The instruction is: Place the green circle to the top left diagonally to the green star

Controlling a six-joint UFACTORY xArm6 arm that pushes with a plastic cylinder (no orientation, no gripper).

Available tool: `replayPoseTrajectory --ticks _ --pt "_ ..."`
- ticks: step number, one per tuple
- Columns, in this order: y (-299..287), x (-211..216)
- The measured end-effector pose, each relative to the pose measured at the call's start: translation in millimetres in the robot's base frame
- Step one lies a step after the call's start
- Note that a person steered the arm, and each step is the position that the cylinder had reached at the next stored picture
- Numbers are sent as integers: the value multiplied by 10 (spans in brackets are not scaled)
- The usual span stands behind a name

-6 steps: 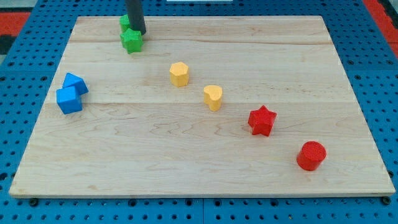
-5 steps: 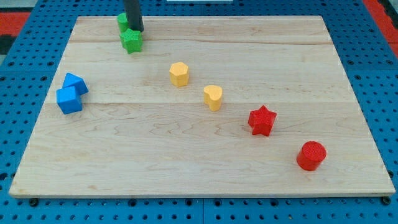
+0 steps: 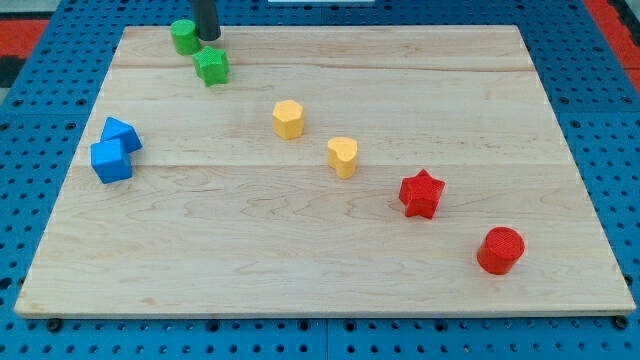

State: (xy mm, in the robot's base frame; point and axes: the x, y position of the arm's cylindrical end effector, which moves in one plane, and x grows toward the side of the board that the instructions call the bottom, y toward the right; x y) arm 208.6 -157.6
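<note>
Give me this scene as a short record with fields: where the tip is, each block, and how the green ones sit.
tip: my tip at the view's top, just right of the green circle
green star: below and right of the green circle, apart from it
green relation: circle lies to the star's top left
blue blocks: two touching, at the view's left
yellow blocks: two, a hexagon and a heart, mid-board
red star
red circle: lower right
board: wooden

Green circle (image 3: 184,36), green star (image 3: 212,67), two blue blocks (image 3: 115,150), yellow pair (image 3: 315,137), red star (image 3: 421,194), red cylinder (image 3: 500,250)
</note>
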Motion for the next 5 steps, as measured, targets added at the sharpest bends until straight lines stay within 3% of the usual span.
replayPoseTrajectory --ticks 5 --pt "-257 157"
